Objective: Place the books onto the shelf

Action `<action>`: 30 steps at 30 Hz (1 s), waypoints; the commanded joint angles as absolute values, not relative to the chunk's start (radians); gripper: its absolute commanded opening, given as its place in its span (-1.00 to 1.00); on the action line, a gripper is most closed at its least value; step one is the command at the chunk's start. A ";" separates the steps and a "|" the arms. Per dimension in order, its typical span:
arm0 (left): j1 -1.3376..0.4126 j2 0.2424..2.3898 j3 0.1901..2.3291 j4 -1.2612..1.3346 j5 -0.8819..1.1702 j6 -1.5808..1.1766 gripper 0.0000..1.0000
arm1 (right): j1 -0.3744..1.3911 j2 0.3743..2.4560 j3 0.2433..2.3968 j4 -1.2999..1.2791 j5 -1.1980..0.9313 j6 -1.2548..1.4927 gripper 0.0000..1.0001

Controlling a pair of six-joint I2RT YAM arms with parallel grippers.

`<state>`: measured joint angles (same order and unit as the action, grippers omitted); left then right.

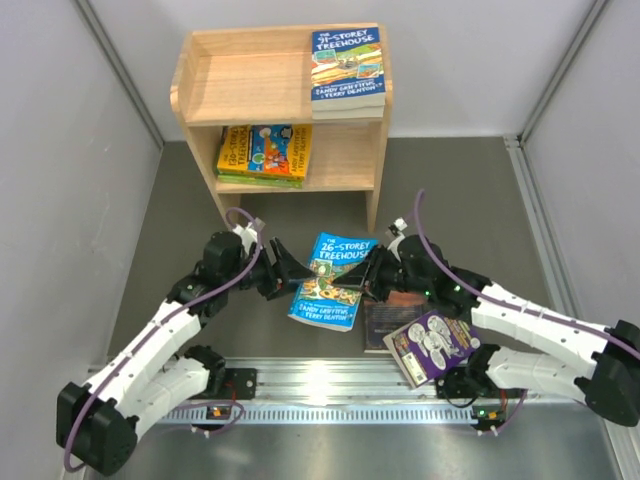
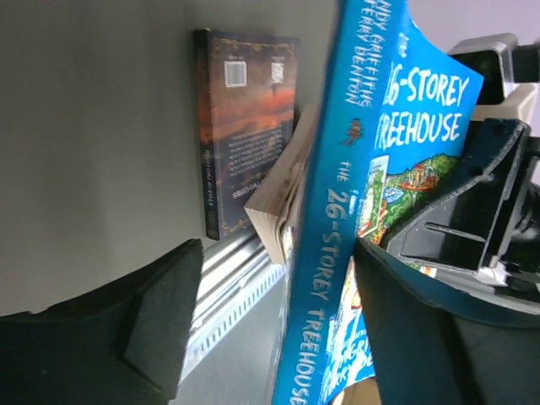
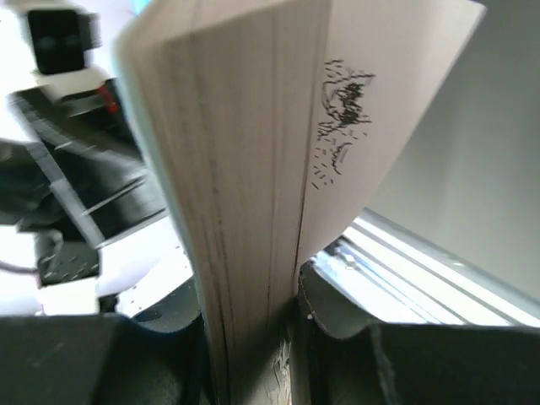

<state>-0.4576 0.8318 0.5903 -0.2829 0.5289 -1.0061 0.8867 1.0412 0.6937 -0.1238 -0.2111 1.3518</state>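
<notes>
Transfer of a blue book (image 1: 330,280) between the arms looked to be the step in hand: it stood at a tilt over the counter (image 1: 200,215) in front of the shelf (image 1: 280,95), with an end effector at each side. The right end effector (image 3: 253,321) was clamped nearly closed on the page edge, the leaves pinched between its two fingers. The left end effector (image 2: 278,249) stood wide, one finger on either side of the spine edge. A clear gap showed on one side; whether the other finger touched the cover, I could not tell. On the shelf, a top book (image 1: 347,65) lay on the upper tier and a stack (image 1: 265,150) on the lower. A dark book (image 1: 385,322) and a purple book (image 1: 432,345) lay on the counter by the right arm, well apart from the shelf. The next move, I judged, called for the left end effector to grip the spine squarely before the right let go, then a lift to a tier. A thin paperback could fan open or slip if released early.
</notes>
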 commanded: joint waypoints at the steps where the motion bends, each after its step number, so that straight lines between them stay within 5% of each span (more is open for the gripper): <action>1: -0.454 0.862 0.646 -0.224 0.592 -1.009 0.48 | 0.880 0.976 0.681 0.078 -0.261 1.443 -1.00; 7: -0.462 0.916 0.724 -0.132 0.687 -1.029 0.01 | 0.877 0.937 0.649 0.140 -0.232 1.489 -1.00; 24: -0.584 1.002 0.972 -0.250 0.768 -0.928 -0.30 | 0.830 0.924 0.726 0.141 -0.255 1.466 -1.00; 28: -0.632 1.052 1.057 -0.250 0.785 -0.907 -1.00 | 0.804 0.901 0.738 0.111 -0.274 1.459 -1.00; 30: -0.650 1.071 1.139 -0.252 0.790 -0.894 -1.00 | 0.781 0.881 0.758 0.086 -0.290 1.447 -0.60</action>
